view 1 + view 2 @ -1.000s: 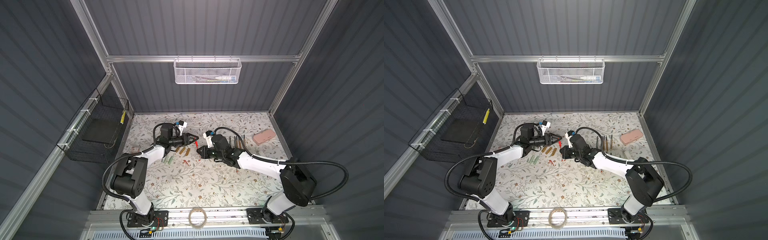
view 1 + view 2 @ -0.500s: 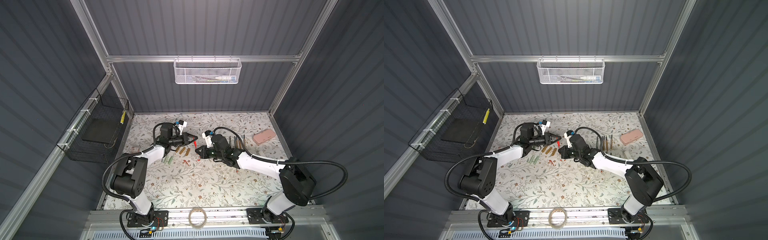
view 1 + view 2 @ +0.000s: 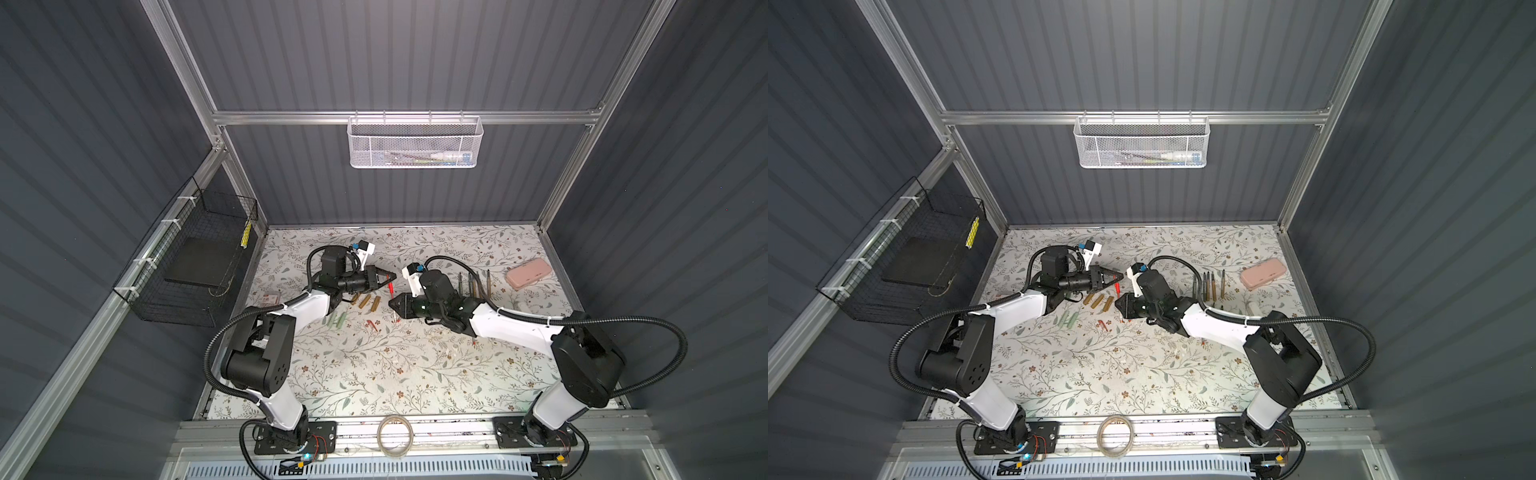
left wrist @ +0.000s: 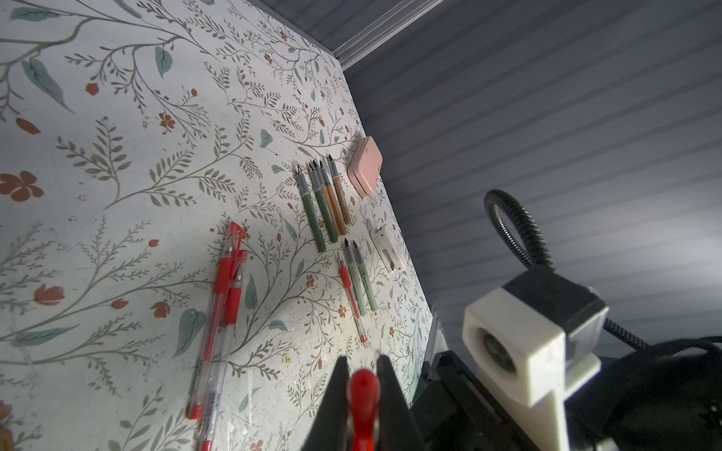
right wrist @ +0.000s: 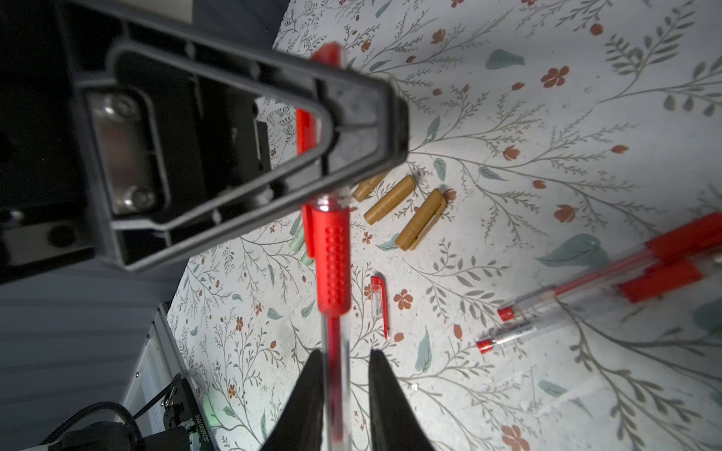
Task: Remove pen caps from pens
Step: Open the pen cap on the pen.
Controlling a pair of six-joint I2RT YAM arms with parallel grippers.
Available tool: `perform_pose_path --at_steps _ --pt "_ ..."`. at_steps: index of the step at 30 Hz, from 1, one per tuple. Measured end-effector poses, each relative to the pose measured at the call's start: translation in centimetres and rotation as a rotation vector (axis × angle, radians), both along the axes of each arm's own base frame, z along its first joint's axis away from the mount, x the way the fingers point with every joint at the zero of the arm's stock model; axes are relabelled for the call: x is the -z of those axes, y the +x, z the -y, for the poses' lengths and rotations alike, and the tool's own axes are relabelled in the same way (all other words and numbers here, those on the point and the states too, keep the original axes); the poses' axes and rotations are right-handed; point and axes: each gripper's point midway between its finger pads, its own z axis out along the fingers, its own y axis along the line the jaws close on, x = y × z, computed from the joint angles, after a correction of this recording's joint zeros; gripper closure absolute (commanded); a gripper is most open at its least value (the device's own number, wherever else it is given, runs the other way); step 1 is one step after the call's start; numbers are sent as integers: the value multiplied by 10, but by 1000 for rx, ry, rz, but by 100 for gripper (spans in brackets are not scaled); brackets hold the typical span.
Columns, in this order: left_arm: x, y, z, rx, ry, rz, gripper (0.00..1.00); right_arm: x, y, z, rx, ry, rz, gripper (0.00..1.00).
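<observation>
The left gripper (image 4: pixel 362 363) is clenched on the red pen cap (image 4: pixel 363 390). A second ago its jaws stood apart. At six o'clock of it in both top views, the right gripper (image 5: pixel 344 359) sits loose around the red pen (image 5: pixel 332 254). This is the uncapping step, and the right gripper probably needs to re-clamp before the two pull apart. The golden-brown caps (image 3: pixel 365 301) lie at seven o'clock.

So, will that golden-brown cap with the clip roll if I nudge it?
Probably not far: the golden-brown cap is a round tube, but its clip runs along one side and should stop it. It looks short and slim, so likely light and easily flicked.
</observation>
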Motion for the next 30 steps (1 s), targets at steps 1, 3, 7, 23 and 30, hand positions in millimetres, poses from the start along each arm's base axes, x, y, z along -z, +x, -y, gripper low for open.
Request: perform_pose_path --at_steps 1,3,7,23,30 --pt "0 0 0 0 0 0 100 2 1 -2 -3 -2 -3 79" --pt "0 0 0 0 0 0 100 3 2 -4 -10 -5 -3 88" --pt "0 1 0 -4 2 2 100 1 1 -7 -21 -6 0 100" --pt "10 -29 12 124 9 -61 100 10 -39 16 14 51 29 100" --pt "1 16 -36 -38 17 -36 100 35 -63 31 15 19 -24 100"
